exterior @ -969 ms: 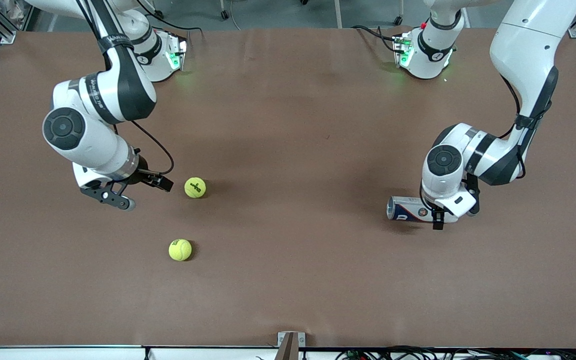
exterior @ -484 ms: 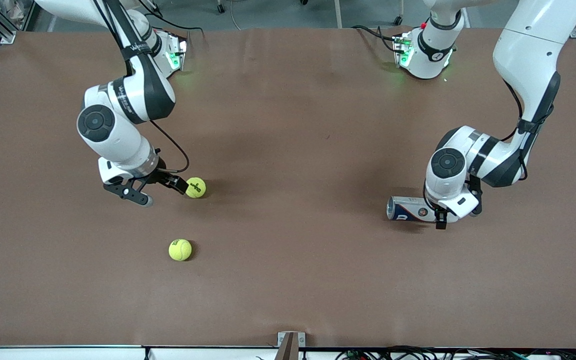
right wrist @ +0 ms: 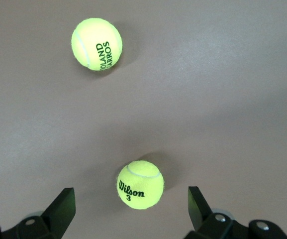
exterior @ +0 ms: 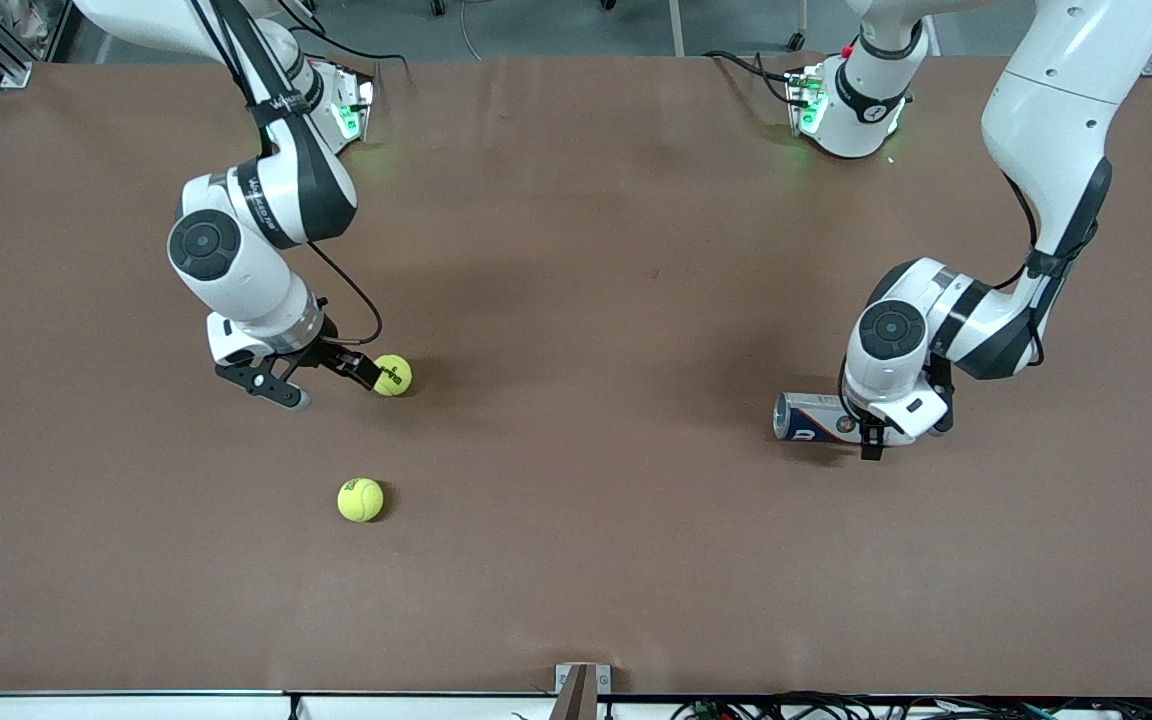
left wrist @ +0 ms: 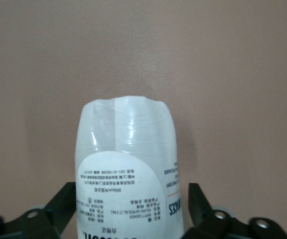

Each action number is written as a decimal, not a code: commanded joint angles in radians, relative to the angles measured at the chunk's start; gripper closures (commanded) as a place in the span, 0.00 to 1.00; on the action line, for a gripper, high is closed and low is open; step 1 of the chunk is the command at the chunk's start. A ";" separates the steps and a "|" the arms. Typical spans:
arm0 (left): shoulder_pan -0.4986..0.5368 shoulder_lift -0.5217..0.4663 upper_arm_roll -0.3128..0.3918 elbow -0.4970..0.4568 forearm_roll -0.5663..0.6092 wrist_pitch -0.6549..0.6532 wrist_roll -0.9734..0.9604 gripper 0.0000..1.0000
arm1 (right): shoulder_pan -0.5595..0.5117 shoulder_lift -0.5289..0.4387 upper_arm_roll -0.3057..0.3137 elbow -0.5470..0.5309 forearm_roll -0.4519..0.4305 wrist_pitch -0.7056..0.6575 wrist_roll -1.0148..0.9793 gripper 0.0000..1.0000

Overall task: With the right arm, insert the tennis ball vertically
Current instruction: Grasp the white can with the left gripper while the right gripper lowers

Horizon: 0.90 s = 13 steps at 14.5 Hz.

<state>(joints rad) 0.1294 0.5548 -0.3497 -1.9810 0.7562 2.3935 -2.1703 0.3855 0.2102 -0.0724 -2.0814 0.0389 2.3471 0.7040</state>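
Note:
Two yellow tennis balls lie on the brown table. One (exterior: pixel 393 375) lies below my right gripper (exterior: pixel 333 388). In the right wrist view this Wilson ball (right wrist: pixel 140 184) sits between the open fingers of the right gripper (right wrist: pixel 131 199), with a gap on each side. The second ball (exterior: pixel 360 499) lies nearer the front camera and shows in the right wrist view (right wrist: pixel 96 44) too. A clear ball can (exterior: pixel 816 417) lies on its side toward the left arm's end. My left gripper (exterior: pixel 871 432) is low over it. In the left wrist view the left gripper (left wrist: pixel 131 199) is open astride the can (left wrist: pixel 128 144).
The table (exterior: pixel 586 300) is a bare brown sheet. The two arm bases stand along its edge farthest from the front camera. A small metal bracket (exterior: pixel 577 685) sits at the edge nearest the front camera.
My right arm has swung toward the ball below it, but the open fingers are still well above it. The left gripper has stayed over the can, shifting only slightly.

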 commanded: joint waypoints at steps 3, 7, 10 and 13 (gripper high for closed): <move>0.009 0.013 -0.005 0.004 0.025 0.013 -0.017 0.21 | 0.012 -0.002 -0.004 -0.022 0.018 0.035 0.022 0.00; 0.010 0.013 -0.005 0.005 0.025 0.015 -0.016 0.28 | 0.012 -0.002 -0.004 -0.022 0.018 0.037 0.022 0.00; 0.031 -0.004 -0.011 0.013 0.022 0.013 -0.008 0.29 | 0.012 -0.002 -0.004 -0.022 0.018 0.037 0.022 0.00; 0.052 -0.045 -0.029 0.021 -0.012 0.013 -0.006 0.30 | 0.012 -0.002 -0.004 -0.022 0.018 0.037 0.022 0.00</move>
<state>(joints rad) 0.1596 0.5499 -0.3569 -1.9553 0.7552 2.4027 -2.1704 0.3878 0.2179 -0.0724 -2.0860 0.0389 2.3668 0.7155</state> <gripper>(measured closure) 0.291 0.000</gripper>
